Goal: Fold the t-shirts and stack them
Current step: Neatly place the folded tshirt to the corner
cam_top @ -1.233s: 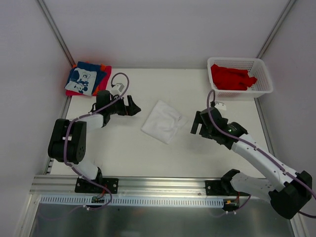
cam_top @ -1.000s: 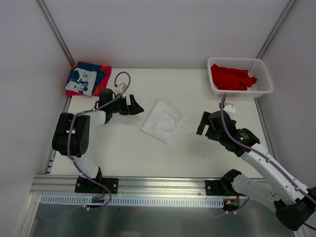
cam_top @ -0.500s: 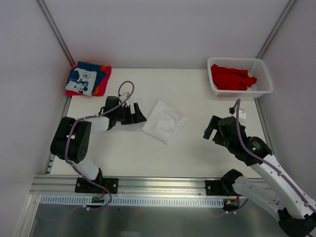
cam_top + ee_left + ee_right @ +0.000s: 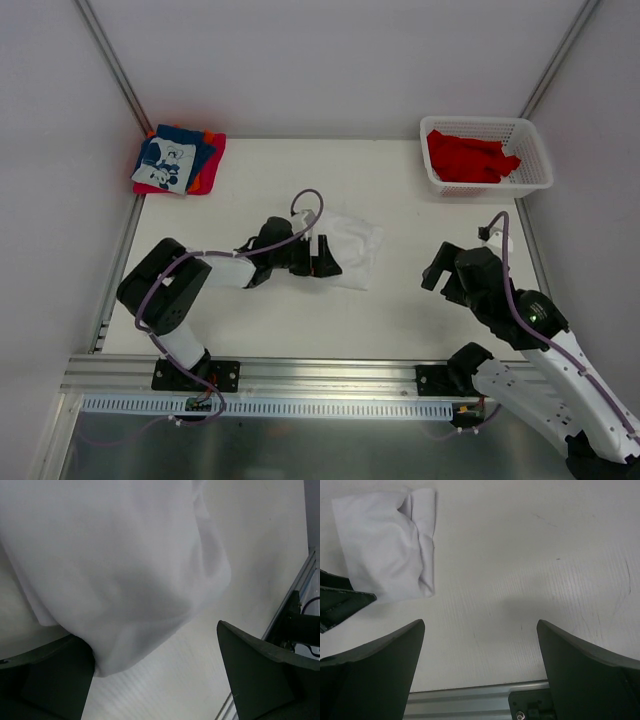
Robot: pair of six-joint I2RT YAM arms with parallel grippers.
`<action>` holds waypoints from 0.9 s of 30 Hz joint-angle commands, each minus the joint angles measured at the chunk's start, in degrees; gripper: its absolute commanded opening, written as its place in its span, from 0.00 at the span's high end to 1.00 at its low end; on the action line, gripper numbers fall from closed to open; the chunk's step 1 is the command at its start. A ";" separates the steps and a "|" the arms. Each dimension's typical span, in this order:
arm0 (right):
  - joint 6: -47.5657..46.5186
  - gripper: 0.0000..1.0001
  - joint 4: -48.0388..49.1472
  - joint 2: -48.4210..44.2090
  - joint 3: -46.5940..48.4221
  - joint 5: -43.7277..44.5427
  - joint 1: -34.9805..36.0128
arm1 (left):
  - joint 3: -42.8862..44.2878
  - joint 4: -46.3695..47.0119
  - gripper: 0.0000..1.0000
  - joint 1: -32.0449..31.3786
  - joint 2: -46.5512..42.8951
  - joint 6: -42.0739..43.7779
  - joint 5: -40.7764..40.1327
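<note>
Two finger pairs apart; white t-shirt point(image 4: 115, 575) between left fingers point(image 4: 260, 675), away from right fingers point(image 4: 585, 670)

Overhead; wrist views close; shared white t-shirt point(image 4: 355, 245)

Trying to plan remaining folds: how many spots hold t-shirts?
3: plain white cloth shirt, centre; bright red cloth shirts in the white plastic lattice basket, far right; folded blue, red and orange stack, far left. More may hide within piles.
</note>
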 commanded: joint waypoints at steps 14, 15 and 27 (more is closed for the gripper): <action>1.57 0.00 -5.19 -3.95 2.08 2.30 0.43 | 9.82 -12.90 0.01 -20.71 2.46 -10.88 -14.49; 1.66 0.01 -5.20 -4.13 1.99 2.39 0.43 | 9.29 -12.99 0.01 -20.97 0.97 -11.06 -14.75; 1.48 0.00 -1.68 -2.20 0.49 0.20 0.69 | -0.11 -20.64 0.01 -22.56 -15.64 -17.53 -39.33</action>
